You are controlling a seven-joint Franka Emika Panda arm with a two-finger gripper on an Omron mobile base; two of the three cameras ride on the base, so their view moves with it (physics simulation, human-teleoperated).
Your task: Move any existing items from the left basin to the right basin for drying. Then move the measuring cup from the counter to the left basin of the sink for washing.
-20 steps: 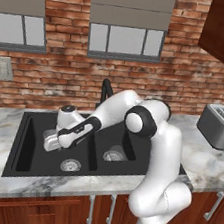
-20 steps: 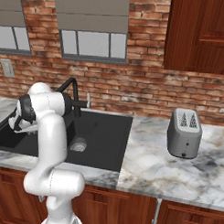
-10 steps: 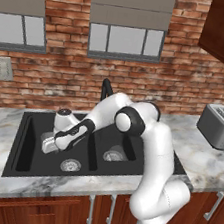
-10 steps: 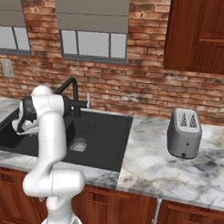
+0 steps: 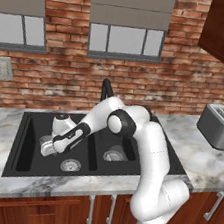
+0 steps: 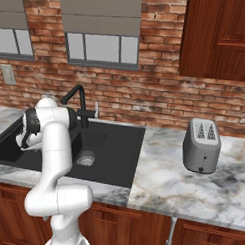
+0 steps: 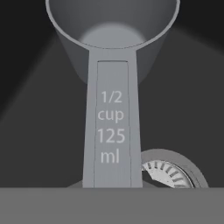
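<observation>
Gripper [image 5: 53, 146] clamped on measuring cup [image 7: 112, 65] handle, above left basin [image 5: 27, 155], clear of its walls.

Measuring cup [image 7: 112, 83] in the left basin [image 5: 31, 143]

A grey cup with a long flat handle marked "1/2 cup 125 ml", bowl open upward, handle reaching toward the camera, above the basin's dark floor just beside the round drain [image 7: 168, 173].

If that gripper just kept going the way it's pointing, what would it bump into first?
The gripper holds the measuring cup by its handle, pointing down into the sink's left basin. Likely the cup would touch the dark basin floor first, beside the drain, though depth is unclear.
</observation>
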